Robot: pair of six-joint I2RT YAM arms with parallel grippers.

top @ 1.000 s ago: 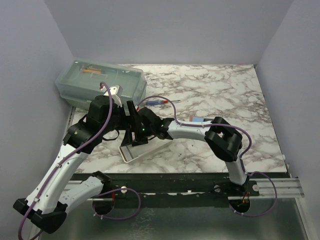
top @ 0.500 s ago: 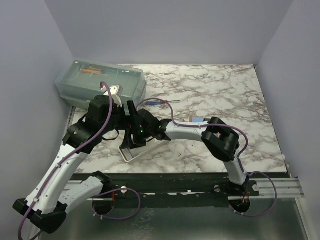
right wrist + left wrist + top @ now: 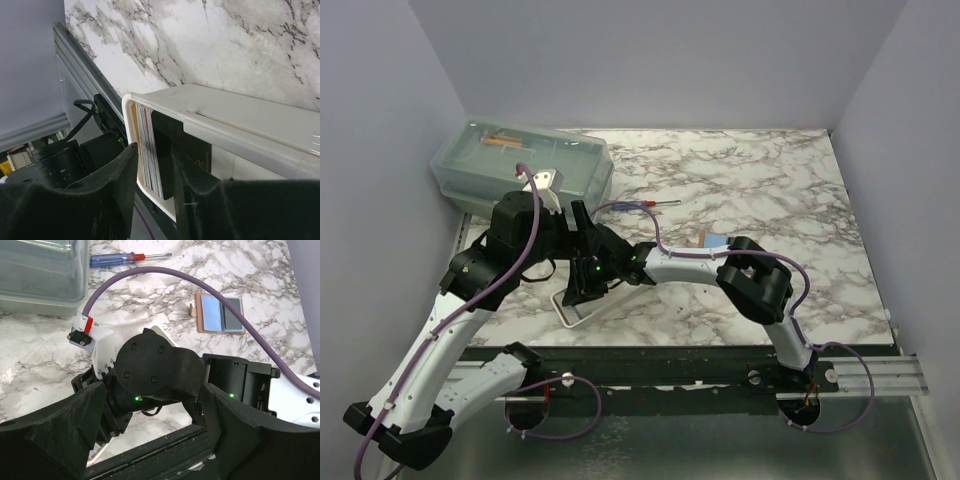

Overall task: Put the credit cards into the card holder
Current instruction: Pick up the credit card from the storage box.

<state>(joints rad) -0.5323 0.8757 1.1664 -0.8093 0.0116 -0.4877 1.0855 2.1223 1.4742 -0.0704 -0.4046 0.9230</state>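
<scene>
My right gripper (image 3: 154, 152) reaches into the near left end of the long white plastic tray (image 3: 240, 125). It has one finger on each side of the thin blue-grey credit cards (image 3: 147, 140) standing on edge there, ready to lift some out. I cannot tell if it is pinching them yet. My left gripper (image 3: 152, 405) hangs spread wide just beside it, holding nothing. The small tan-brown leather card holder (image 3: 199, 315) lies well apart to the right, with a card (image 3: 220, 312) lying on it.

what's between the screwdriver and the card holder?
Only bare marble lies between the screwdriver and the card holder. A purple cable arcs across above that stretch. The left wrist view shows it best.
</scene>
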